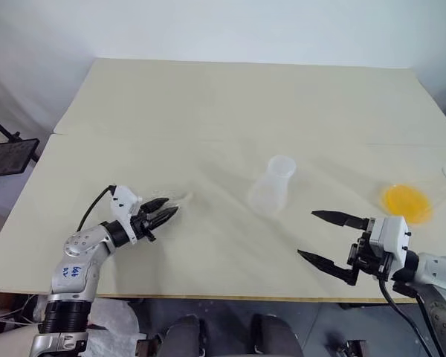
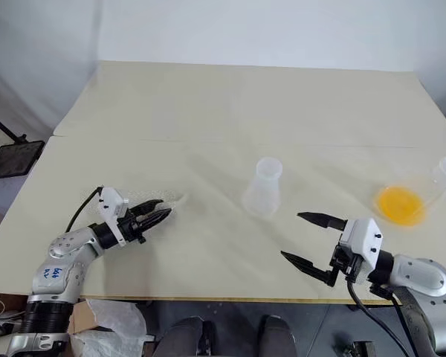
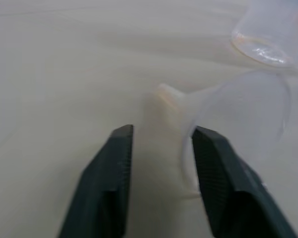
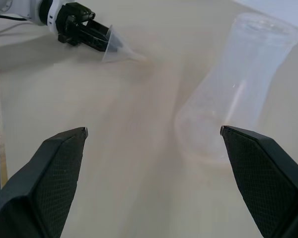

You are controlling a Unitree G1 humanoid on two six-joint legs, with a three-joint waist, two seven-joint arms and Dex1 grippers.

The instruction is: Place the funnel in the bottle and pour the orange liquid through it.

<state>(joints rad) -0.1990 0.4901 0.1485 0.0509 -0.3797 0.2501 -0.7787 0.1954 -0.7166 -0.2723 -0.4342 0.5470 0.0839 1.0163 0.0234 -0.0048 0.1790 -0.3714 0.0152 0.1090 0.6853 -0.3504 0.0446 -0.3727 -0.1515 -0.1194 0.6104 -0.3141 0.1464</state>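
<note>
The table [image 1: 208,111] is covered by a pale, bare surface on which everything stands. The bottle [image 1: 271,186] is seen upright between the two grippers, ahead of the right gripper [image 1: 323,236] and well off to the side of the left one. The right gripper is held with its fingers spread wide, nothing between them. The orange liquid [image 1: 406,201] is found in a clear vessel [image 2: 438,182] just beyond and outward of the right gripper. The funnel [image 4: 120,48] is lain on its side at the tips of the left gripper [image 1: 163,210], spout pointing away from it. The left fingers [image 3: 114,178] are set about the funnel's rim, still apart and not yet pinching it.
</note>
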